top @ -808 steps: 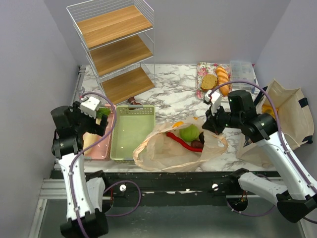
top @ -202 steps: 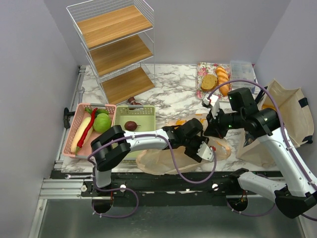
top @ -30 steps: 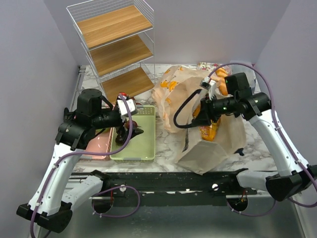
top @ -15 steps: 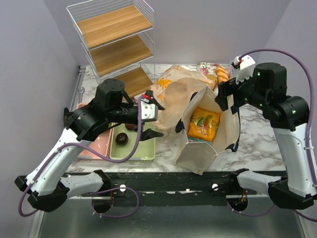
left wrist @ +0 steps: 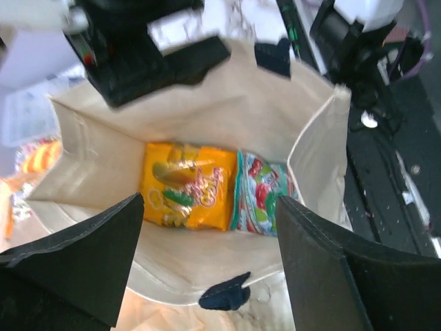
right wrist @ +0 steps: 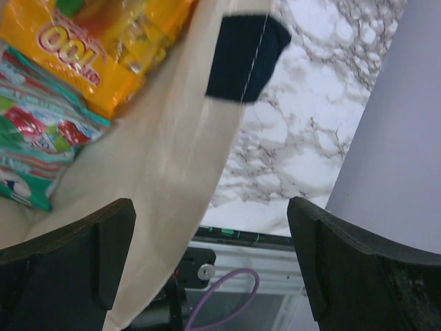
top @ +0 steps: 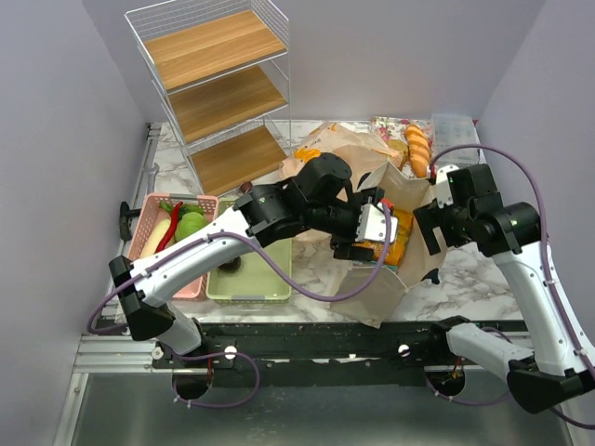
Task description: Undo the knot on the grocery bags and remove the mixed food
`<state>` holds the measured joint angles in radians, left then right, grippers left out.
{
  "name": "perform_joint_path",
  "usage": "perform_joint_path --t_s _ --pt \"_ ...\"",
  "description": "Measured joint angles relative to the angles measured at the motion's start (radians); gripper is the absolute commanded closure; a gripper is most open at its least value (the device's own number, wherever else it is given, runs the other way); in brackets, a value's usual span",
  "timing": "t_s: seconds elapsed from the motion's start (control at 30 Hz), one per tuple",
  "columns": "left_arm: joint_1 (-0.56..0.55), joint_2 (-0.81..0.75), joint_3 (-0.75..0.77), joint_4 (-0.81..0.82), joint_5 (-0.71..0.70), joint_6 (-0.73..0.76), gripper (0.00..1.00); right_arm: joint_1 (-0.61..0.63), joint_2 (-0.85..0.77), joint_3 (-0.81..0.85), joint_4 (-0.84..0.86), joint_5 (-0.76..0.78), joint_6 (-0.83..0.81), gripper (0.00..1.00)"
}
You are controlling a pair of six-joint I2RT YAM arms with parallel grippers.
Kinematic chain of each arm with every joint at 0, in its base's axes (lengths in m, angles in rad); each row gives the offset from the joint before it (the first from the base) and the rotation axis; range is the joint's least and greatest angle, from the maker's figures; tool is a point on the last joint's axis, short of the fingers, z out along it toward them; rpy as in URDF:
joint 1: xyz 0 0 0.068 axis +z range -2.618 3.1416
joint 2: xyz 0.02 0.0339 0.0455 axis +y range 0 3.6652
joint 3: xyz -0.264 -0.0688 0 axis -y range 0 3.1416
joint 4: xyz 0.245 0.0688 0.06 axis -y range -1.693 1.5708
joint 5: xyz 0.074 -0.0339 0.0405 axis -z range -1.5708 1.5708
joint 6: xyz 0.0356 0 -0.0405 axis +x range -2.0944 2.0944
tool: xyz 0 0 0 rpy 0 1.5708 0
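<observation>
One grocery bag (top: 325,153) lies crumpled behind the beige canvas tote (top: 409,265). My left gripper (top: 364,234) hangs open over the tote's mouth. In the left wrist view the left gripper (left wrist: 209,207) is open and holds nothing; below it an orange snack packet (left wrist: 185,185) and a teal snack packet (left wrist: 262,196) lie on the tote's bottom. My right gripper (top: 430,226) is open at the tote's right rim. In the right wrist view the right gripper (right wrist: 210,207) is empty beside the tote wall (right wrist: 172,158). The green vegetable (top: 191,225), radish (top: 156,234) and chilli (top: 173,223) lie in the pink basket (top: 149,209).
A green basket (top: 270,279) with a dark maroon ball (top: 231,265) stands next to the pink one. A wire shelf rack (top: 218,84) is at the back left. A flowered tray (top: 379,125) with bread rolls (top: 417,149) sits at the back right. The table's front edge runs just below the tote.
My left arm swung from the green basket across to above the tote. My right gripper opened, let go of the tote, rose, then came down at its right rim.
</observation>
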<state>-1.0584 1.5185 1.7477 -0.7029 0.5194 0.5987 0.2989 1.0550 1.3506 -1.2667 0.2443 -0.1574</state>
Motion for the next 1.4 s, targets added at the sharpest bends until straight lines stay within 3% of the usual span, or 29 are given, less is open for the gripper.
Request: perform_joint_path --t_s 0.07,0.13,0.17,0.23,0.3,0.5,0.77,0.93,1.07,1.23,1.4 --pt "-0.002 0.011 -0.048 0.002 -0.031 0.022 0.26 0.0 -0.032 -0.026 -0.025 0.006 -0.005 0.02" --pt "-0.002 0.007 -0.117 -0.003 -0.055 0.045 0.27 0.0 -0.062 -0.054 -0.049 0.003 -0.009 0.16" --pt "-0.002 0.002 -0.158 -0.004 -0.063 0.054 0.27 0.0 -0.074 -0.068 -0.063 -0.01 -0.011 0.29" --pt "-0.005 -0.014 -0.229 -0.003 -0.072 0.068 0.27 -0.001 -0.088 -0.091 -0.092 -0.051 -0.015 0.68" --pt "-0.005 -0.045 -0.296 0.005 -0.074 0.069 0.23 -0.002 -0.083 -0.092 -0.11 -0.116 -0.022 0.98" --pt "-0.039 -0.141 -0.383 0.052 -0.059 0.063 0.18 -0.002 0.013 0.048 -0.107 -0.202 -0.047 0.99" --pt "-0.118 -0.126 -0.387 0.103 0.003 0.05 0.15 -0.002 0.147 0.341 -0.055 -0.193 -0.261 0.99" --pt "-0.119 -0.071 -0.324 0.132 0.021 0.036 0.15 -0.002 0.129 0.317 -0.06 -0.301 -0.387 0.99" --pt "-0.12 -0.097 -0.383 0.17 -0.013 0.044 0.17 -0.005 0.08 0.233 -0.061 -0.37 -0.403 0.99" --pt "-0.121 -0.138 -0.471 0.18 -0.094 0.072 0.24 -0.005 0.064 0.186 -0.064 -0.441 -0.389 0.99" --pt "-0.14 -0.16 -0.437 0.199 -0.104 0.077 0.36 -0.005 0.064 0.19 -0.06 -0.494 -0.338 0.99"
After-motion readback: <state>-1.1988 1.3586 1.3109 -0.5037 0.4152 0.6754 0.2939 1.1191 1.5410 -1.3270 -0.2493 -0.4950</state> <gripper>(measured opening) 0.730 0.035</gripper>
